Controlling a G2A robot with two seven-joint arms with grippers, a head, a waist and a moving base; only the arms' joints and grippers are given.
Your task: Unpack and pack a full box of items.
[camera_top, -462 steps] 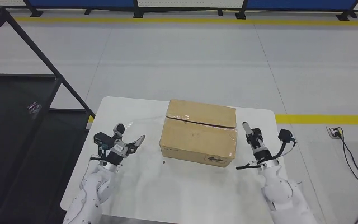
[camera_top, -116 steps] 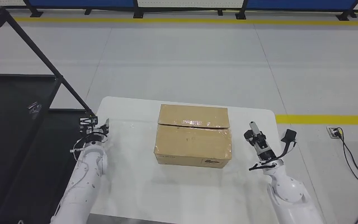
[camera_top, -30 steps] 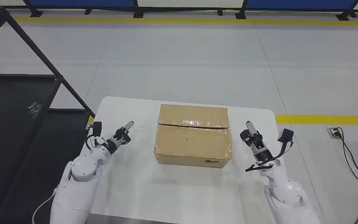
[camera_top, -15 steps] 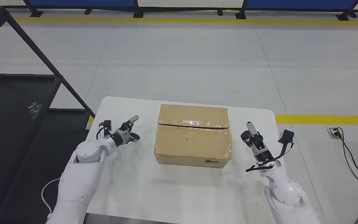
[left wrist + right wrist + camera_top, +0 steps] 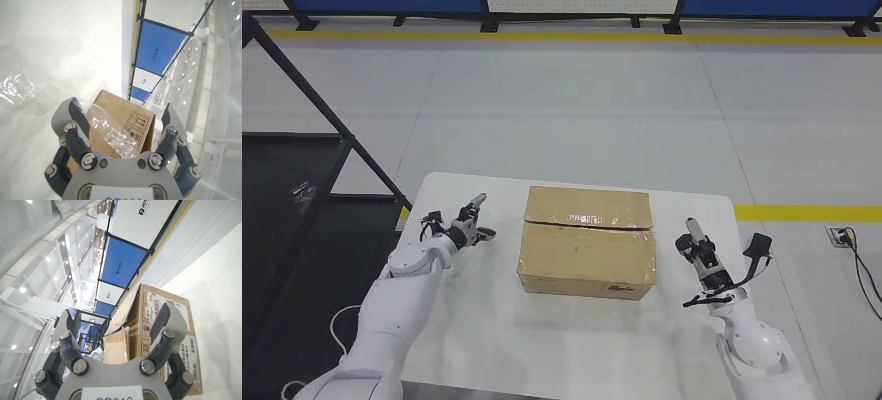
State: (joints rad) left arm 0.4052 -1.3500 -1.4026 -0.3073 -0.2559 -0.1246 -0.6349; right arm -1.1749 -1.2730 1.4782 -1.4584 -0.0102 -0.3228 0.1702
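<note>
You have the box, flaps down, mid-worktop. The left pincer is spread wide near its left end and the right pincer near its right, both gripping nothing.

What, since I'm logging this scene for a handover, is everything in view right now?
box: one, brown cardboard, middle of the table, top flaps down
clear film: one crinkled strip, see-through, stuck to one pad of the left gripper, between that gripper and the box
labels: several, white, on the box end facing the right gripper
table: one, white, under the box
frame: one, black, beside the table on the left gripper's side
floor line: one, yellow, on the floor beyond the table's right end
left gripper: one, grey and black, open, off the box's left end
right gripper: one, grey and black, open, off the box's right end
</note>
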